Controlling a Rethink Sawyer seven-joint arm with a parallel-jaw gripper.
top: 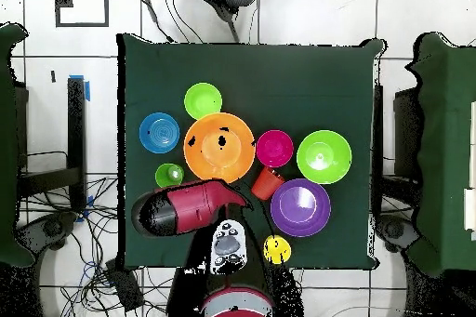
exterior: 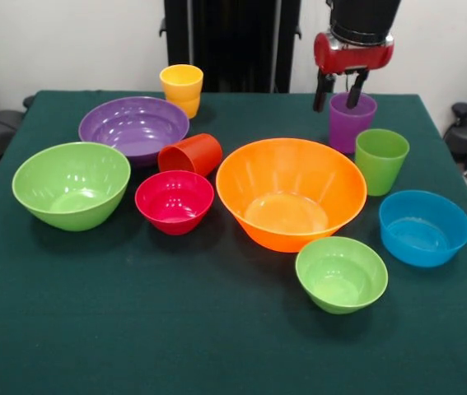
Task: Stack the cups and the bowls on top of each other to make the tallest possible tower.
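— Jaws first: how do they stand?

— Spread. In the front view the gripper (exterior: 342,90) hangs over the purple cup (exterior: 352,122), one finger outside the cup's left wall, the other dipping at its rim. Whether either touches the plastic I cannot tell.

— And from above?

— The overhead view hides all of that. The red arm (top: 186,209) lies across the spot, covering the gripper and the purple cup. What it adds is the layout: everything sits on the green table (top: 251,72), nothing piled on anything.

— Where are the other cups?

— Front view: the green cup (exterior: 380,160) stands upright just right of and nearer than the purple one. The yellow cup (exterior: 182,89) stands upright at the back, just left of centre, behind the purple bowl (exterior: 134,128). The orange-red cup (exterior: 190,154) lies on its side between the purple bowl and the large orange bowl (exterior: 291,193).

— The bowls, relative to the gripper?

— The large orange bowl is near centre, nearer the camera and left of the gripper. The blue bowl (exterior: 424,227) is right of it, the small green bowl (exterior: 341,273) nearer still. The pink-red bowl (exterior: 175,201) and the large green bowl (exterior: 71,184) sit well apart from the gripper, on the left.

— Any tower?

— None; every bowl rests open side up, alone.
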